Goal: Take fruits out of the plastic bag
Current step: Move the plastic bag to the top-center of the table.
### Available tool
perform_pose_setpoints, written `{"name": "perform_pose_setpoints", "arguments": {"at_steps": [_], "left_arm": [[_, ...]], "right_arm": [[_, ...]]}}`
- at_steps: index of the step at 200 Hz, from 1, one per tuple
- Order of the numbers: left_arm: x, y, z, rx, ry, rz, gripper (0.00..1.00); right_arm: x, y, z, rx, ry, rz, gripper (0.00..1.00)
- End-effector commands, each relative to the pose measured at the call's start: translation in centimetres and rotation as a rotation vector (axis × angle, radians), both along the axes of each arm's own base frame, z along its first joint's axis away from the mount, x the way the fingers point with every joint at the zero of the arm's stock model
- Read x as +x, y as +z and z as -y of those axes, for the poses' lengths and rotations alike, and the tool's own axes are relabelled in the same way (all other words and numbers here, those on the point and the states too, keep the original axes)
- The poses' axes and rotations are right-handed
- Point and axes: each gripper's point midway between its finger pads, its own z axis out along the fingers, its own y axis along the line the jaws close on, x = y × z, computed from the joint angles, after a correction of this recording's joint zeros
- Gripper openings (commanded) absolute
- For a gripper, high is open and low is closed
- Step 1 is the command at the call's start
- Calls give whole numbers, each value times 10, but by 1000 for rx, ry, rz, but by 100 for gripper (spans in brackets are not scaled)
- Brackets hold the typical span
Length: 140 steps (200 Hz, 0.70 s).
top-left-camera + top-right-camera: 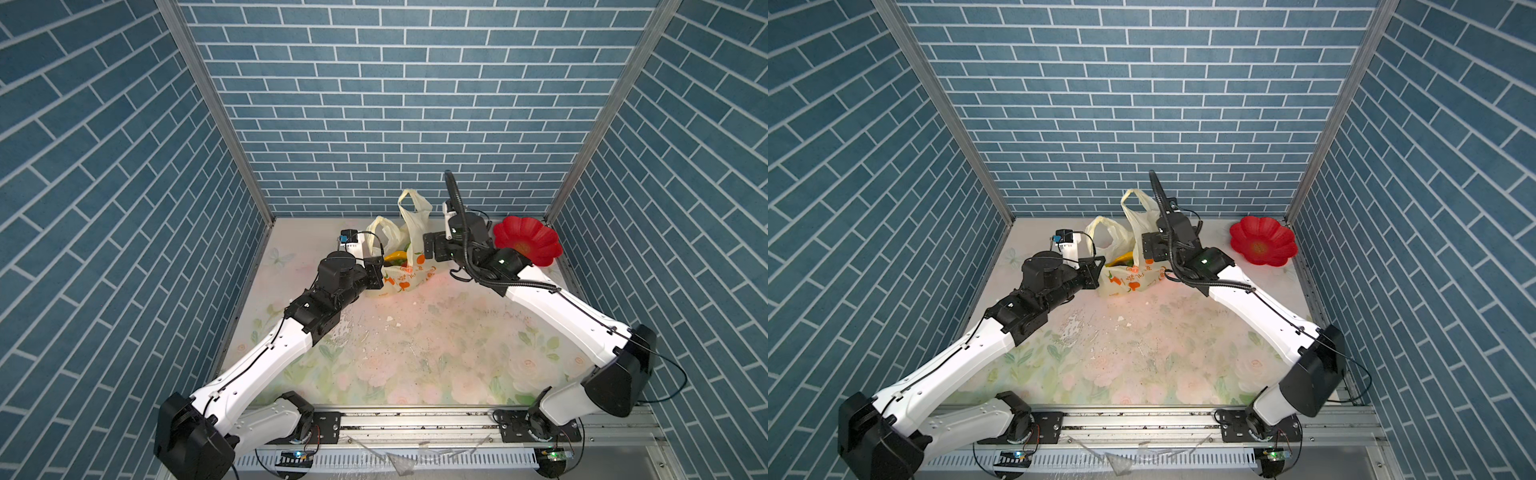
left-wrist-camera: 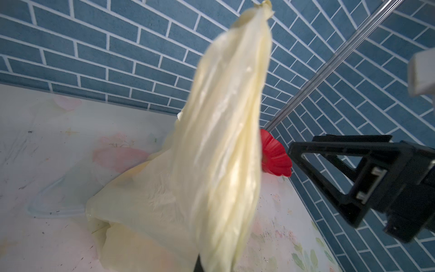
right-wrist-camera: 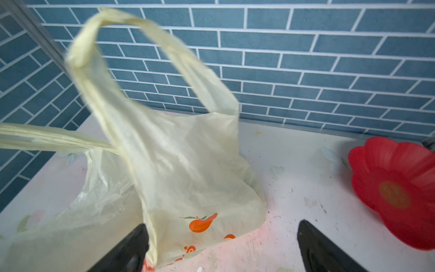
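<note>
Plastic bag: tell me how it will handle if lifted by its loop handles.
The plastic bag is likely floppy: its thin film crumples and sags. Probably light, yet the banana inside could slide and swing it.

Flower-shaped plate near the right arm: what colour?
The plate is red with an orange-yellow centre; it shows best in the right wrist view.

1. My two top views look steeply down from above my bases, both covering the whole table.
2. My left wrist camera sits close against the plastic bag.
3. My right wrist camera, also near it, faces the back wall; both wrist views catch the red flower-shaped plate.
</note>
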Motion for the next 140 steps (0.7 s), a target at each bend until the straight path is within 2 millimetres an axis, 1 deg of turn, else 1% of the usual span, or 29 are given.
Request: {"name": "perform_pose_setpoints", "arguments": {"at_steps": [1, 18, 42, 57, 83, 90, 117, 125, 140], "left_arm": [[-5, 5, -1, -36, 6, 23, 0], [-9, 3, -3, -44, 0, 23, 0], [-12, 0, -3, -56, -6, 20, 0], [-14, -2, -2, -62, -13, 13, 0], [-19, -1, -3, -84, -19, 11, 0], [-20, -2, -5, -89, -15, 11, 0], [-25, -5, -7, -115, -13, -2, 0], [-26, -6, -7, -117, -13, -5, 0], [-26, -11, -8, -106, -4, -18, 0]], "right_arm": [[-5, 6, -14, -115, 4, 47, 99], [-5, 3, -26, -165, 0, 60, 99], [5, -7, -38, -205, -7, 42, 99], [10, -9, -45, -211, -11, 37, 99], [30, -12, -38, -280, -117, 57, 98], [36, -10, -37, -294, -143, 65, 98], [57, -19, -38, -334, -208, 73, 95], [64, -20, -34, -337, -234, 67, 93], [77, -23, -20, -324, -290, 36, 85]]}}
